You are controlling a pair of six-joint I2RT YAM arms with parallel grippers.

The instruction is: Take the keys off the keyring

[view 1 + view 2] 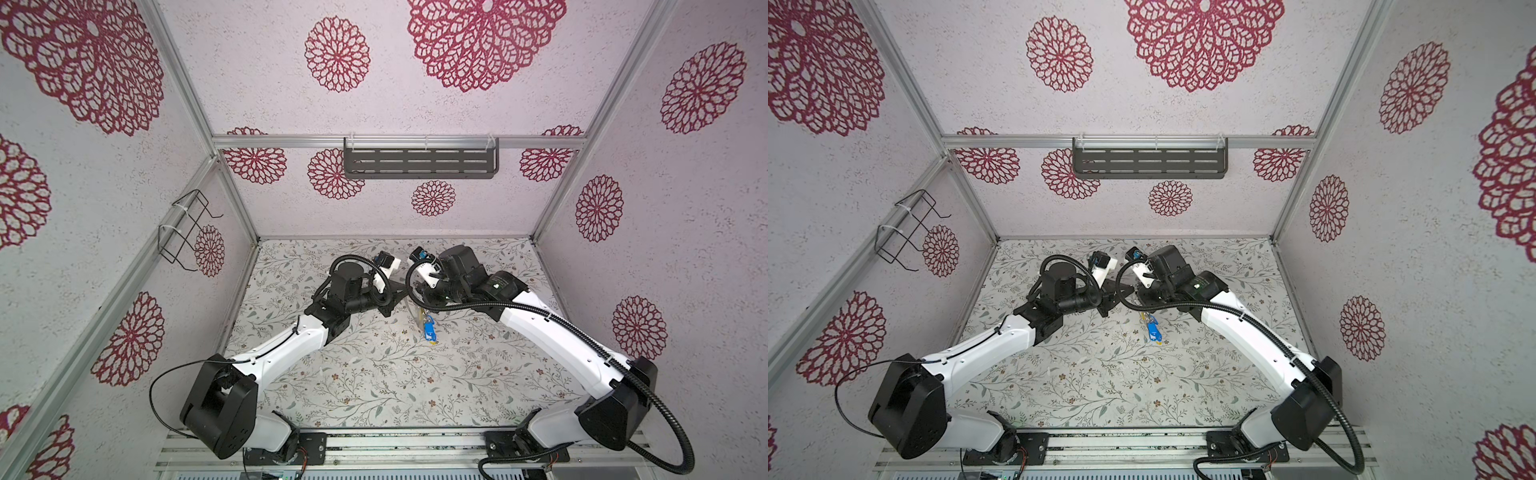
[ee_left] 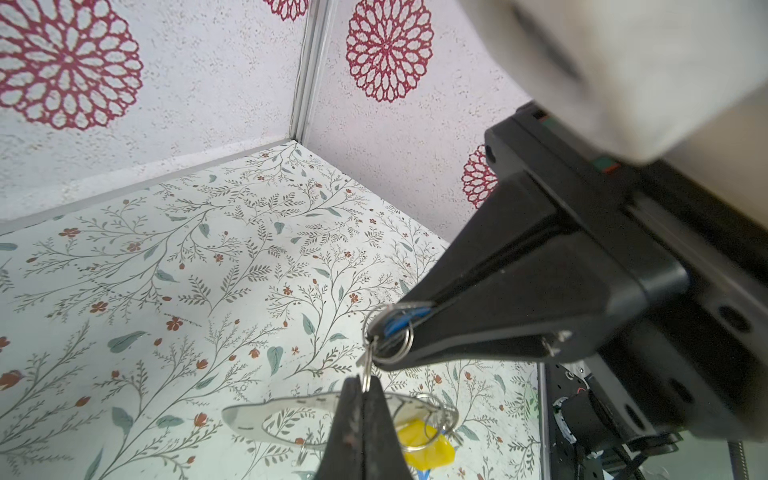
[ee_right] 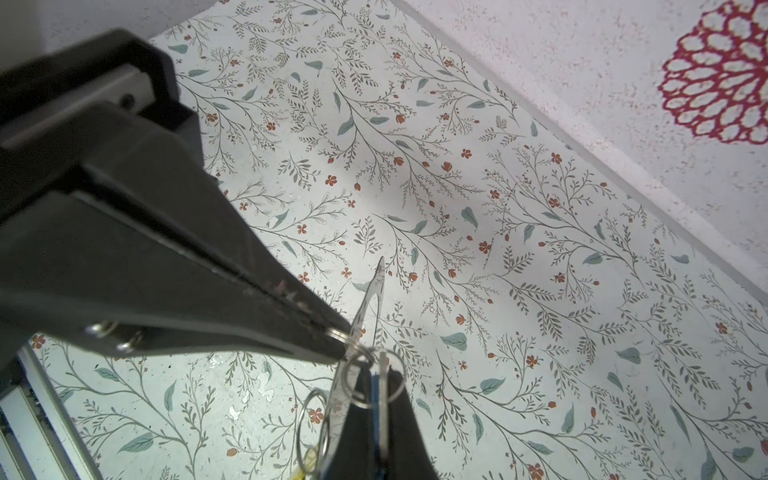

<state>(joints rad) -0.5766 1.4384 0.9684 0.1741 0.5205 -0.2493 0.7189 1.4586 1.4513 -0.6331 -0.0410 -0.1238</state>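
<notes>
In both top views my two grippers meet tip to tip above the middle of the table, the left gripper (image 1: 395,300) beside the right gripper (image 1: 419,296). In the left wrist view the left gripper (image 2: 362,384) is shut on a small silver split ring. The right gripper (image 2: 384,332) is shut on a blue tag (image 2: 405,320) that carries that ring. One end of the grey keyring sticks out beside the left gripper (image 3: 340,338). The grey keyring (image 2: 245,419) hangs below them with a yellow tag (image 2: 432,451). More keys with blue tags (image 1: 428,330) dangle there.
The floral table (image 1: 374,382) is walled in on three sides. A dark slotted shelf (image 1: 419,163) hangs on the back wall. A black wire basket (image 1: 187,228) is on the left wall. Both arm bases stand at the front rail (image 1: 374,449).
</notes>
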